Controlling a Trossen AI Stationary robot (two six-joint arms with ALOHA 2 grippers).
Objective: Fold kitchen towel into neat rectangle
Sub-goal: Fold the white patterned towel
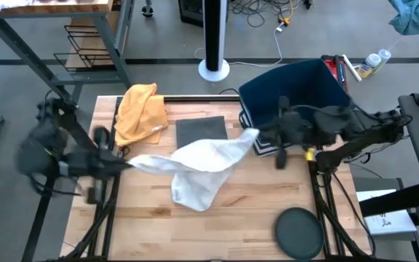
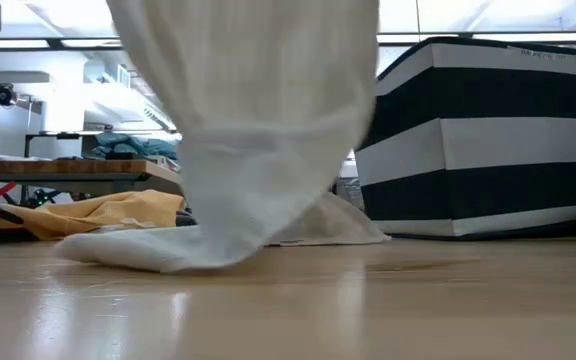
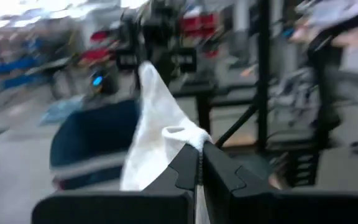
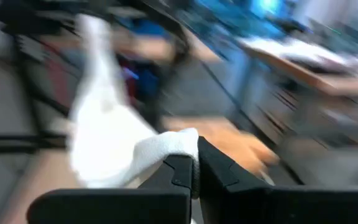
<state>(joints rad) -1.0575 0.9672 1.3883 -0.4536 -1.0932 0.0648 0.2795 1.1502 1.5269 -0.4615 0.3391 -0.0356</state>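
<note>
The towel [image 1: 195,171] hangs between both arms over the table [image 1: 253,211], with a bin [image 1: 297,91] behind to the right.

Bright overhead light; both wrist views motion-blurred; low view glare on table [image 2: 368,310], towel [image 2: 258,130] smeared

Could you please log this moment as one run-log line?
left claw: shut on white towel | right claw: shut on white towel | towel: lifted between arms, lower part on table | fold: not yet done
</note>
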